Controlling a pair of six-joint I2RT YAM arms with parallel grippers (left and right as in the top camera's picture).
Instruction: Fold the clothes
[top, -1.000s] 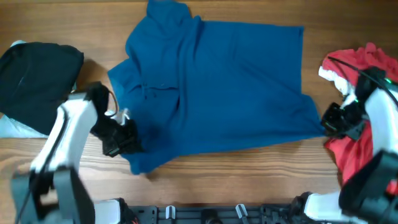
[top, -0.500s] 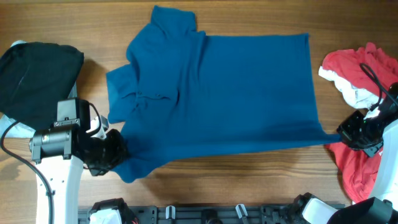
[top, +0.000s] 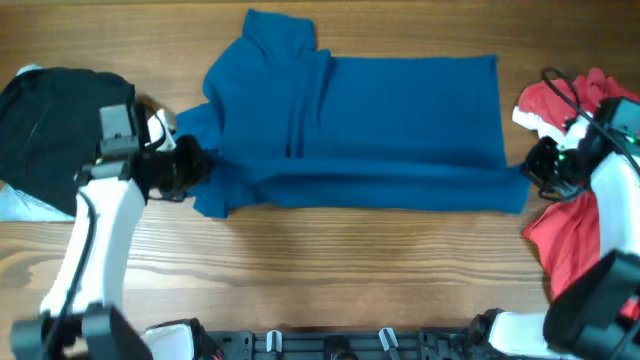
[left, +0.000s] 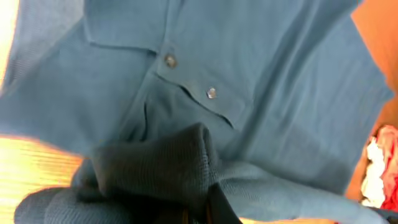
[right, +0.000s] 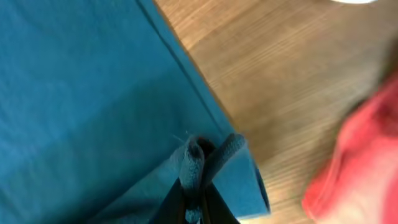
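Jaws on blue shirt (top: 400, 110), wooden table (top: 330, 270)

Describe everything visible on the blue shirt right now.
The blue shirt is plain, matte, knit-looking cloth with a collar and a placket carrying two small buttons. It lies flat on the wooden table, collar end toward the left. Its near edge is doubled up over the body as a long band. The left claw and right claw each pinch one end of that fold.
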